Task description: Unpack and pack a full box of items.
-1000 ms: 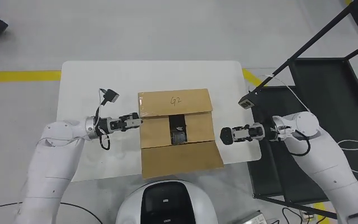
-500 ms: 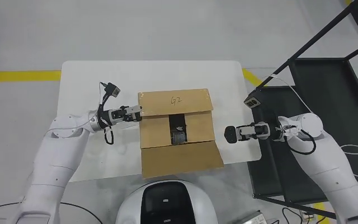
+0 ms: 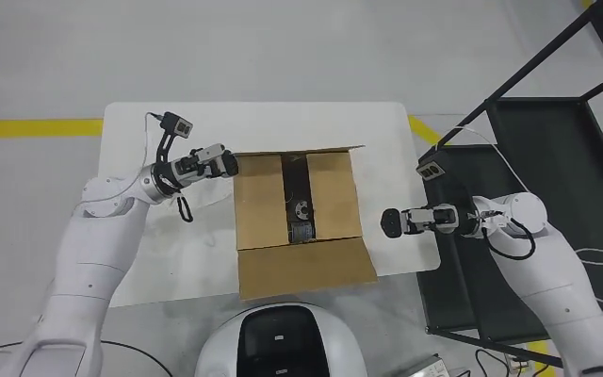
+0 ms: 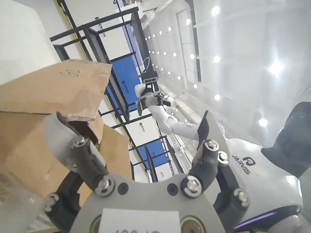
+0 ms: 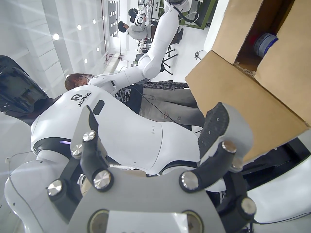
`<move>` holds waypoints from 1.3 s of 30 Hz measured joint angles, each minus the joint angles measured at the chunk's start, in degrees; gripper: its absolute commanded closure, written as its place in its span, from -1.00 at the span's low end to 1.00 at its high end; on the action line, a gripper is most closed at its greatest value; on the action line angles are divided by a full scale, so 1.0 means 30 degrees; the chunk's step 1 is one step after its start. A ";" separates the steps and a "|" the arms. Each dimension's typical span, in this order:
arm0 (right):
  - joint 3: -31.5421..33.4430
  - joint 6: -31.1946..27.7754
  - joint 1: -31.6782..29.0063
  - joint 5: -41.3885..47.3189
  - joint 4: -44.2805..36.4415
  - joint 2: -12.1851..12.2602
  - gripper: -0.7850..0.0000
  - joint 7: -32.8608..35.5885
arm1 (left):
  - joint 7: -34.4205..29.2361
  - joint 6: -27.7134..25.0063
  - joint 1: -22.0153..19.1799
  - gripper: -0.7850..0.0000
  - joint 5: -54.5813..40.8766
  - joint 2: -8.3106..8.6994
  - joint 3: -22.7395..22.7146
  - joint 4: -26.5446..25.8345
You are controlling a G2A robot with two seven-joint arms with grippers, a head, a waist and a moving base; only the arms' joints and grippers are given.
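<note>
Box (image 3: 297,221) is set mid-tabletop (image 3: 141,141), its far flap (image 4: 60,86) stood upright, propped, it seems, by a finger of the left gripper (image 3: 215,162) — fingers spread, nothing gripped. Right gripper (image 3: 391,223) is held just beside the box, apart from it, fingers open — likely readied for the right flap (image 3: 336,198).

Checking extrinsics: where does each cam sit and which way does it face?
Top view: above the arms, facing down on the white table and brown cardboard box; left gripper and right gripper show.
Left wrist view: behind the left gripper, facing across the box's upright flap toward the right gripper.
Right wrist view: behind the right gripper, facing across toward the robot's body and left arm, the open box at the right edge.
Shared: all see the box.
</note>
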 measured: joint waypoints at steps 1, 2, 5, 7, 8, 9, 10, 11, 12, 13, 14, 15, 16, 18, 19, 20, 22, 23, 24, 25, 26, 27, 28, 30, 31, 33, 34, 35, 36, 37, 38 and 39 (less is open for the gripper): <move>0.0052 0.0001 -0.0013 -0.0012 0.0008 -0.0027 -1.00 0.0001 | 0.0063 -0.0024 -0.0267 -1.00 -0.0235 -0.0066 0.0090 0.0160; 0.0124 0.0005 -0.0033 -0.0059 0.0011 -0.0059 -1.00 0.0006 | 0.0118 -0.0192 -0.0662 -1.00 -0.0552 -0.0168 0.0223 0.0413; 0.0317 -0.0016 -0.0119 -0.0175 0.0034 -0.0136 -1.00 -0.0015 | 0.0316 -0.1194 -0.1669 -1.00 -0.1351 -0.0495 0.0674 0.1436; 0.0433 -0.0046 -0.0185 -0.0205 0.0042 -0.0181 -1.00 -0.0046 | 0.0469 -0.1731 -0.2368 -1.00 -0.1599 -0.0732 0.1076 0.2288; 0.0503 -0.0058 -0.0235 -0.0205 0.0045 -0.0213 -1.00 -0.0058 | 0.0670 -0.2011 -0.2850 -1.00 -0.1546 -0.0894 0.1384 0.2932; 0.0554 -0.0066 -0.0271 -0.0199 0.0045 -0.0237 -1.00 -0.0066 | 0.0862 -0.2190 -0.3215 -1.00 -0.1376 -0.1016 0.1635 0.3421; 0.0603 -0.0073 -0.0310 -0.0187 0.0048 -0.0262 -1.00 -0.0073 | 0.1148 -0.2363 -0.3581 -1.00 -0.1097 -0.1141 0.1902 0.3934; 0.0662 -0.0081 -0.0365 -0.0167 0.0069 -0.0296 -1.00 -0.0081 | 0.1699 -0.2595 -0.4063 -1.00 -0.0549 -0.1311 0.2278 0.4630; 0.0701 -0.0091 -0.0406 -0.0150 0.0095 -0.0322 -1.00 -0.0091 | 0.2271 -0.2777 -0.4422 -1.00 0.0016 -0.1439 0.2574 0.5154; 0.0737 -0.0106 -0.0445 -0.0145 0.0125 -0.0349 -1.00 -0.0106 | 0.2914 -0.2961 -0.4742 -1.00 0.0616 -0.1572 0.2875 0.5622; 0.0782 -0.0139 -0.0495 -0.0153 0.0170 -0.0385 -1.00 -0.0139 | 0.3618 -0.3214 -0.5039 -1.00 0.1237 -0.1755 0.3262 0.6052; 0.0819 -0.0174 -0.0540 -0.0166 0.0197 -0.0412 -1.00 -0.0173 | 0.3843 -0.3410 -0.5147 -1.00 0.1434 -0.1873 0.3500 0.6229; 0.0862 -0.0206 -0.0596 -0.0162 0.0209 -0.0439 -1.00 -0.0206 | 0.3761 -0.3599 -0.5196 -1.00 0.1464 -0.1954 0.3666 0.6370; 0.0984 -0.0220 -0.0733 -0.0057 0.0210 -0.0498 -1.00 -0.0219 | 0.3174 -0.3944 -0.5230 -1.00 0.1563 -0.1996 0.3792 0.6775; 0.1032 -0.0193 -0.0779 -0.0017 0.0207 -0.0523 -1.00 -0.0191 | 0.2916 -0.3997 -0.5192 -1.00 0.1564 -0.1988 0.3792 0.6888; 0.1071 -0.0141 -0.0816 -0.0003 0.0210 -0.0551 -1.00 -0.0140 | 0.2501 -0.3994 -0.5080 -1.00 0.1467 -0.1963 0.3757 0.6910; 0.1083 -0.0112 -0.0826 -0.0005 0.0218 -0.0561 -1.00 -0.0112 | 0.1923 -0.3760 -0.4797 -1.00 0.1276 -0.1875 0.3657 0.6667; 0.1081 -0.0111 -0.0826 -0.0008 0.0219 -0.0561 -1.00 -0.0112 | 0.1607 -0.3470 -0.4526 -1.00 0.1161 -0.1789 0.3576 0.6314; 0.1080 -0.0112 -0.0824 -0.0010 0.0220 -0.0560 -1.00 -0.0112 | 0.1360 -0.3212 -0.4278 -1.00 0.1061 -0.1707 0.3494 0.5994; 0.1078 -0.0112 -0.0823 -0.0011 0.0220 -0.0559 -1.00 -0.0112 | 0.1105 -0.2947 -0.4007 -1.00 0.0999 -0.1607 0.3390 0.5635; 0.1078 -0.0113 -0.0822 -0.0012 0.0220 -0.0559 -1.00 -0.0113 | 0.0774 -0.2611 -0.3617 -1.00 0.1054 -0.1447 0.3243 0.5084; 0.1077 -0.0114 -0.0822 -0.0012 0.0220 -0.0559 -1.00 -0.0114 | 0.0526 -0.2361 -0.3284 -1.00 0.1111 -0.1319 0.3125 0.4607; 0.1077 -0.0115 -0.0822 -0.0012 0.0220 -0.0558 -1.00 -0.0115 | 0.0253 -0.2089 -0.2910 -1.00 0.1137 -0.1184 0.2995 0.4079; 0.1077 -0.0115 -0.0822 -0.0012 0.0220 -0.0558 -1.00 -0.0115 | -0.0494 -0.1347 -0.1933 -1.00 0.1070 -0.0839 0.2620 0.2760; 0.1077 -0.0115 -0.0822 -0.0012 0.0220 -0.0558 -1.00 -0.0115 | -0.0835 -0.1005 -0.1503 -1.00 0.0943 -0.0687 0.2412 0.2205; 0.1077 -0.0116 -0.0822 -0.0012 0.0219 -0.0558 -1.00 -0.0115 | -0.1702 -0.0144 -0.0537 -1.00 0.0514 -0.0368 0.1957 0.0976; 0.1077 -0.0116 -0.0822 -0.0012 0.0220 -0.0558 -1.00 -0.0115 | -0.2150 0.0303 -0.0157 -1.00 0.0313 -0.0253 0.1829 0.0468; 0.1077 -0.0116 -0.0822 -0.0012 0.0219 -0.0558 -1.00 -0.0115 | -0.2747 0.0896 0.0290 -1.00 0.0151 -0.0113 0.1712 -0.0180; 0.1077 -0.0116 -0.0822 -0.0012 0.0219 -0.0558 -1.00 -0.0115 | -0.3105 0.1260 0.0577 -1.00 0.0170 -0.0019 0.1653 -0.0611; 0.1077 -0.0116 -0.0822 -0.0012 0.0219 -0.0558 -1.00 -0.0115 | -0.3341 0.1503 0.0822 -1.00 0.0278 0.0063 0.1603 -0.0952; 0.1077 -0.0116 -0.0822 -0.0012 0.0219 -0.0558 -1.00 -0.0115 | -0.3531 0.1702 0.1100 -1.00 0.0451 0.0150 0.1585 -0.1242; 0.1077 -0.0116 -0.0822 -0.0012 0.0219 -0.0558 -1.00 -0.0115 | -0.3675 0.1845 0.1264 -1.00 0.0517 0.0192 0.1617 -0.1367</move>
